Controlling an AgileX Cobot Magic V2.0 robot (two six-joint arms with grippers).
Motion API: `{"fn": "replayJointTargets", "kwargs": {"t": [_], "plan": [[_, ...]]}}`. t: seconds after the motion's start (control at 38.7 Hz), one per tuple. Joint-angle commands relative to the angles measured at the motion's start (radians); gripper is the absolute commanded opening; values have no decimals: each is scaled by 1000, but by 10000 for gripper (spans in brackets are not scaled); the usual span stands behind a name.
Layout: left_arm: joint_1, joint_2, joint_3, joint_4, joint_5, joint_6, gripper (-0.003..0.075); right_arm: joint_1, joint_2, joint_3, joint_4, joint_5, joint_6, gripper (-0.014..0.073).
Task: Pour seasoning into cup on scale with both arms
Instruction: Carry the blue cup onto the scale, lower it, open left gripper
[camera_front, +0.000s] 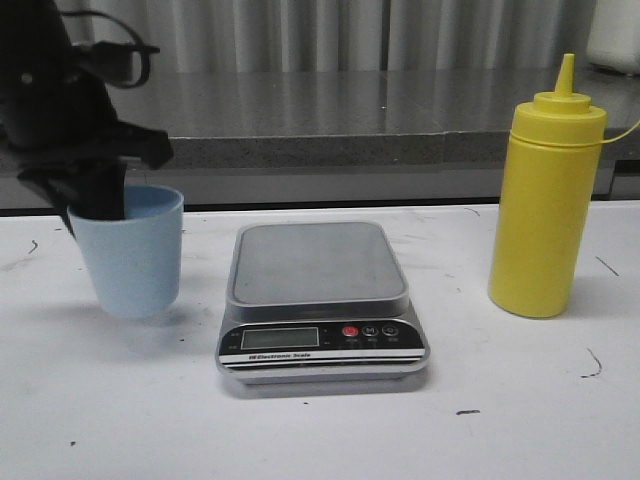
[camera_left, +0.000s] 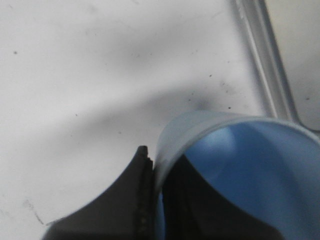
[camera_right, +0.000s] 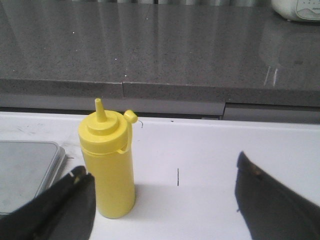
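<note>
The light blue cup (camera_front: 132, 258) is at table level left of the scale (camera_front: 318, 290). My left gripper (camera_front: 98, 205) is shut on the cup's far-left rim, one finger inside and one outside. In the left wrist view the gripper (camera_left: 156, 167) pinches the cup's wall (camera_left: 200, 125), with the scale's edge (camera_left: 267, 65) beyond. The yellow seasoning bottle (camera_front: 545, 200) stands upright to the right of the scale. My right gripper (camera_right: 161, 164) is open and empty, well above the table. The bottle (camera_right: 107, 170) stands in front of it, close to one finger (camera_right: 75, 200).
A grey counter ledge (camera_front: 330, 120) runs behind the white table (camera_front: 500, 420). The scale's platform (camera_right: 25, 170) shows beside the bottle in the right wrist view. A white object (camera_front: 615, 35) sits on the counter at far right.
</note>
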Motion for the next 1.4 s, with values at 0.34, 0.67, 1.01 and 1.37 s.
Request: {"fn": "replayJointTargets", "kwargs": {"t": [0.34, 0.67, 1.01, 1.37], "plan": [[-133, 21, -358, -7, 119, -8, -20, -6, 12, -37, 5, -76, 2, 594], [-252, 201, -531, -9, 128, -8, -20, -6, 12, -37, 5, -75, 2, 594], [-250, 219, -538, -5, 94, -8, -11, -6, 12, -37, 5, -66, 2, 594], [-250, 233, -538, -5, 110, -8, 219, -6, 12, -37, 5, -66, 2, 594]]}}
